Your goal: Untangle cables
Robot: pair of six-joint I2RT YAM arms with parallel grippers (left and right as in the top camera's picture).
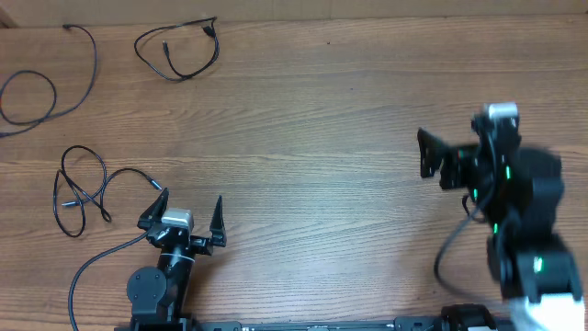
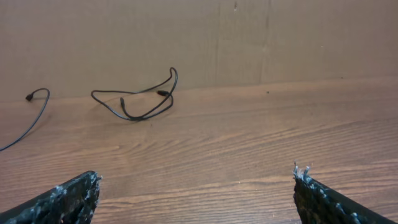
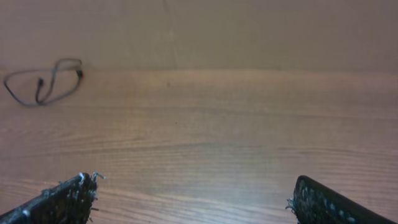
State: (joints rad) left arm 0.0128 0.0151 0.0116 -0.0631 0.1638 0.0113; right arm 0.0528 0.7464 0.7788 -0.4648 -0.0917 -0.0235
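Three thin black cables [image 1: 84, 195], from nine to eleven o'clock, stand out against the table [image 1: 322, 119], whose brown wood grain is streaked with darker lines. The left gripper [image 1: 188, 198] is black with a silver-white block. The right gripper [image 1: 424, 154] is also black, and its arm at four o'clock is dotted with green lights.

Three thin black cables lie on the single wooden bench [image 1: 322, 119]: one [image 1: 52, 92] at the far left, one [image 1: 217, 46] near the back edge, one [image 1: 103, 175] beside the left arm. There are two robot arms, each with one gripper, left [image 1: 186, 207] and right [image 1: 424, 154], and each gripper has two fingers [image 2: 68, 199], four in all.
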